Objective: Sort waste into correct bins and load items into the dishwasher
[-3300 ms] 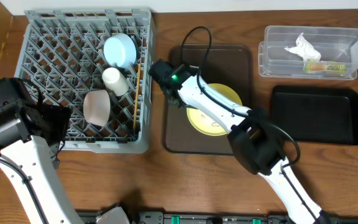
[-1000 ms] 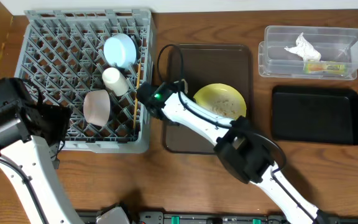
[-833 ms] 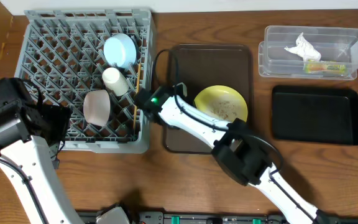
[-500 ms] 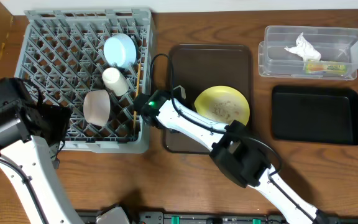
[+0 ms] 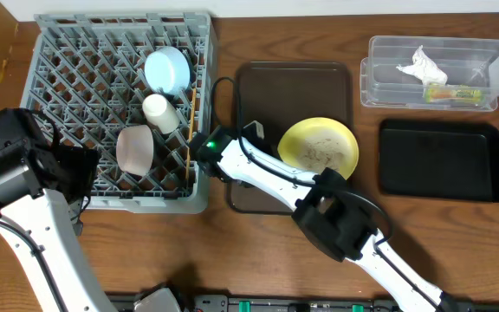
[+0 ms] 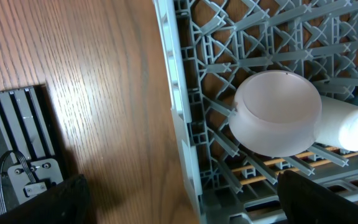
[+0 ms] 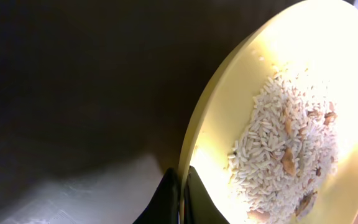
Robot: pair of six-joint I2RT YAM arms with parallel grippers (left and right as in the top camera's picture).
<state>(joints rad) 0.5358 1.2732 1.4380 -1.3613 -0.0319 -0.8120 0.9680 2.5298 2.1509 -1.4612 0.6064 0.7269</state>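
Note:
My right gripper (image 7: 183,193) is shut on the rim of the pale yellow plate (image 7: 278,124), which carries rice grains (image 7: 284,155) and is tilted. In the overhead view the plate (image 5: 319,147) hangs over the right edge of the brown tray (image 5: 293,82), with the right gripper (image 5: 275,147) at its left rim. The grey dishwasher rack (image 5: 68,52) holds a blue bowl (image 5: 167,71), a white cup (image 5: 159,113), a white bowl (image 5: 133,149) and chopsticks (image 5: 190,130). My left gripper (image 6: 185,205) is open over the rack's left front edge, beside the white bowl (image 6: 278,112).
A clear tub (image 5: 379,78) at the back right holds a crumpled napkin (image 5: 423,65) and a yellow-green wrapper (image 5: 451,92). In front of it lies the flat black tray (image 5: 440,160). The right arm's cable loops above the brown tray.
The plate has moved right across the brown tray, held by my right gripper. The right wrist has swung left and toward the front. The left arm has not moved.

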